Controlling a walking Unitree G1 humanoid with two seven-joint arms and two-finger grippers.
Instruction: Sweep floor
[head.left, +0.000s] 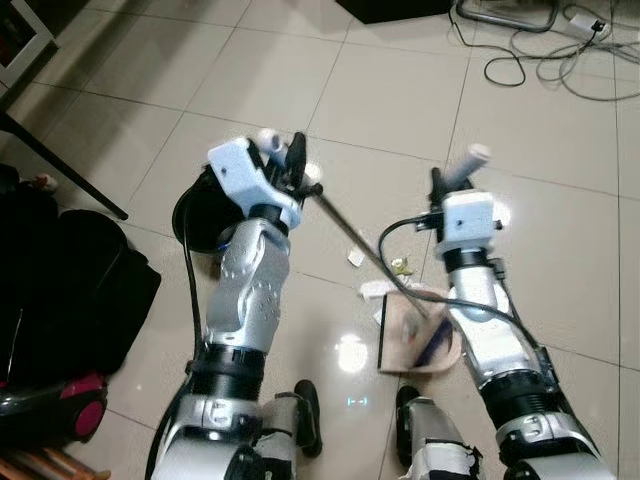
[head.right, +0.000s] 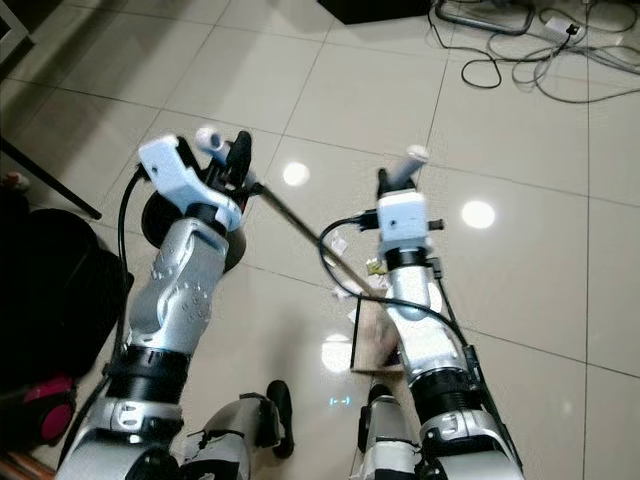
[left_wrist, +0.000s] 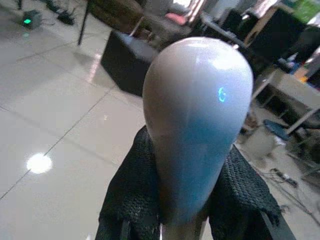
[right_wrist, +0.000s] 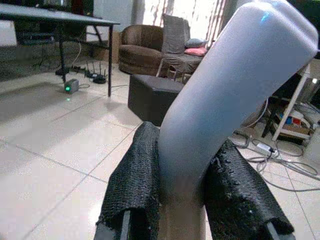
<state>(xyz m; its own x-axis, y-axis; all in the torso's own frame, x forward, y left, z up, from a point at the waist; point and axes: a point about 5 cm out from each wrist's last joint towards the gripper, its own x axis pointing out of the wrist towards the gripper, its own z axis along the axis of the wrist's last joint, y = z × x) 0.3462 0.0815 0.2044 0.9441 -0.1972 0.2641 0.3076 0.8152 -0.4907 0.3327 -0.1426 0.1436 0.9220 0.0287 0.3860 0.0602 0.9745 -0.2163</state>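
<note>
Where glossy beige tiles (head.left: 120, 70) cover the floor: black bag (head.left: 70, 290) at left; left gripper (head.left: 292, 160) clamped on broom handle (head.left: 355, 235); paper scraps (head.left: 372, 288) at dustpan (head.left: 415, 335) between the arms; right gripper (head.left: 440, 185) clamped on dustpan handle (head.left: 466, 162); cables (head.left: 560, 45) far right.

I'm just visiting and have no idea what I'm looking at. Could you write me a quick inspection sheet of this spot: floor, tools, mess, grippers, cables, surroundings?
Surface: glossy beige floor tiles with lamp glare.
Job's things: broom running slantwise from the left gripper down to the dustpan, which lies on the floor between the arms.
Clutter: white paper scraps and small litter at the dustpan's mouth.
Grippers: left gripper shut on the broom's pale handle top; right gripper shut on the dustpan's grey handle.
Cables: loose tangle on the floor far ahead, with a power strip.
Surroundings: black bags at the left; the wrist views show armchair, black ottoman, table.
</note>
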